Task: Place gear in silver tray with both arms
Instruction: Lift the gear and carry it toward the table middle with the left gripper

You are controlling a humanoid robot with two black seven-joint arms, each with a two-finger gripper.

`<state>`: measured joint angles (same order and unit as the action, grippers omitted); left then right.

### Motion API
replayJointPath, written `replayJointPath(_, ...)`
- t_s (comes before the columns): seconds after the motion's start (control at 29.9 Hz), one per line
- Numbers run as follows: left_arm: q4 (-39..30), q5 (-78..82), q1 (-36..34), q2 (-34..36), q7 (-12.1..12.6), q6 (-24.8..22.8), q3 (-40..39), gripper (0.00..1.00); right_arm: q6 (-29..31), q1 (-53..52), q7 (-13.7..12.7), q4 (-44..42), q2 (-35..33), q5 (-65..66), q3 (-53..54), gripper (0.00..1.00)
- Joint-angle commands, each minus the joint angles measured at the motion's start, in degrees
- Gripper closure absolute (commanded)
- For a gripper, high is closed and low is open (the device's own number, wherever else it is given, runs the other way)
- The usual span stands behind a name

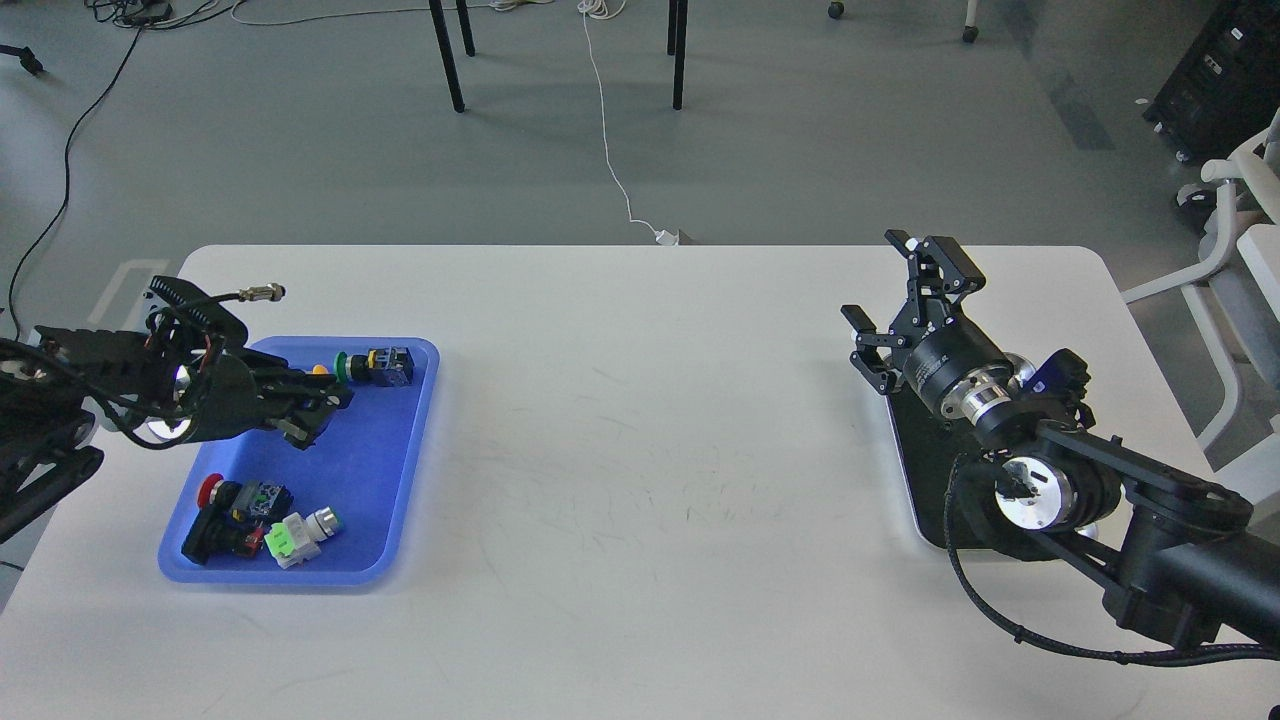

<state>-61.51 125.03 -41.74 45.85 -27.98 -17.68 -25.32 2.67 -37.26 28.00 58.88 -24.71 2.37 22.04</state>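
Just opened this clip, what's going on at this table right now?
A two-armed robot is sorting small push-button parts from a blue tray into a silver tray. The left claw reaches low over the blue tray, near a green button part; whether it grips anything cannot be told. A red button part and a green-and-white one lie at the tray's near end. The right claw hangs open and empty above the silver tray, mostly hidden under that arm.

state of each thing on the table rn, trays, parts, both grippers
blue tray: flat on the table, holds several button parts
silver tray: flat, mostly hidden under the right arm
left gripper: over the blue tray, jaws unclear
right gripper: open, empty, raised above the silver tray's far end
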Motion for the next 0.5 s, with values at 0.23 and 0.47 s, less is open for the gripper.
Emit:
replayJointPath(0.23, -10.7, 0.0, -13.3, -13.3, 0.0, -10.3, 5.4, 0.86, 0.2, 1.3, 0.0, -0.7, -1.2, -0.1, 2.1, 0.02)
replayJointPath(0.47, -1.2, 0.0, -20.6, -29.1, 0.0, -10.3, 18.1, 0.86, 0.3, 3.7, 0.0, -0.9, -2.3, -0.4, 4.5, 0.02)
